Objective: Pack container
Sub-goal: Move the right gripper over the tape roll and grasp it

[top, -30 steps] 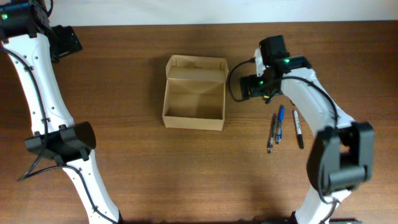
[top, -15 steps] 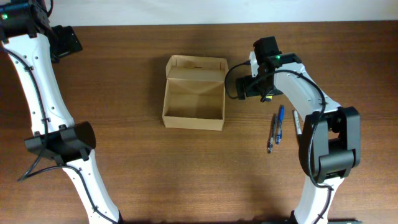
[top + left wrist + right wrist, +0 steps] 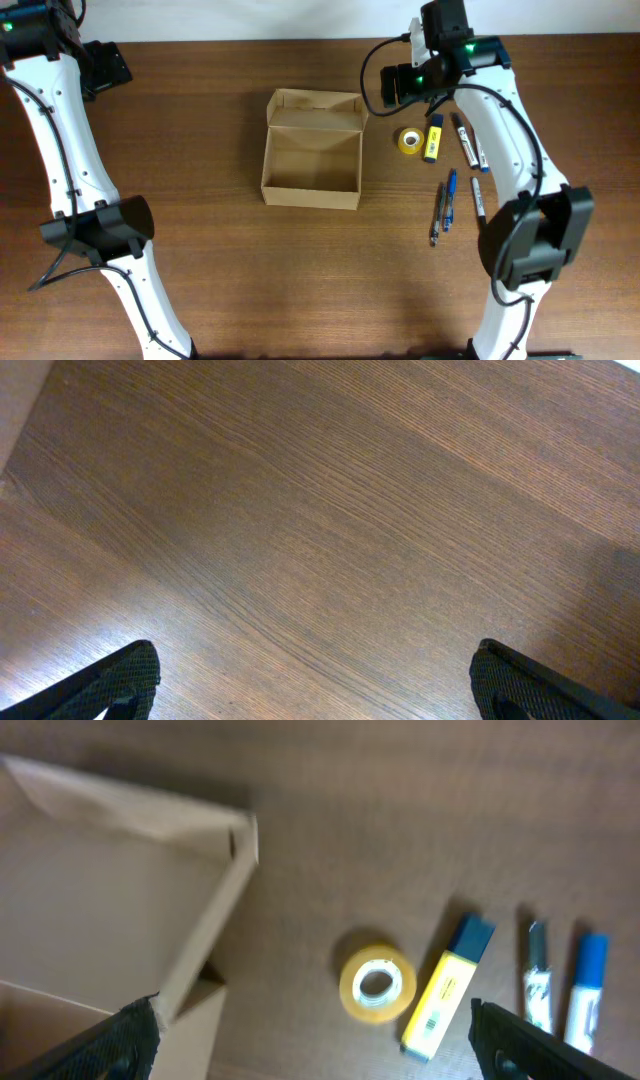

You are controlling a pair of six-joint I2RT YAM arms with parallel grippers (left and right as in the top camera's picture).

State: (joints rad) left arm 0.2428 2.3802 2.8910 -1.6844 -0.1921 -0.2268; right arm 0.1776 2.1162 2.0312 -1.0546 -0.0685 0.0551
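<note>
At mid-table – container (image 3: 311,150): sitting upright on the wooden table (image 3: 200,250) with its flap lid standing open along the far edge, its bare cardboard floor showing; its far right corner is also showing, blurred, in the right wrist view (image 3: 215,935).
Tape roll (image 3: 408,141): lying flat just right of the container's far right corner, apart from the box wall.
Highlighter (image 3: 433,139): yellow with a blue end, lying just beside the tape roll on its right.
Two markers (image 3: 470,145): lying side by side right of the highlighter, angled slightly.
Pens (image 3: 443,206): a blue one and a grey one lying close together nearer the front – a black marker (image 3: 479,207) is lying just to their right.
Right gripper (image 3: 390,85): hanging over the table beyond the tape roll, between the lid and the markers; jaws are standing wide apart, gripping nothing.
Left gripper (image 3: 320,680): hanging over bare wood at the far left corner, well apart from the container; jaws are gaping fully, holding nothing.
</note>
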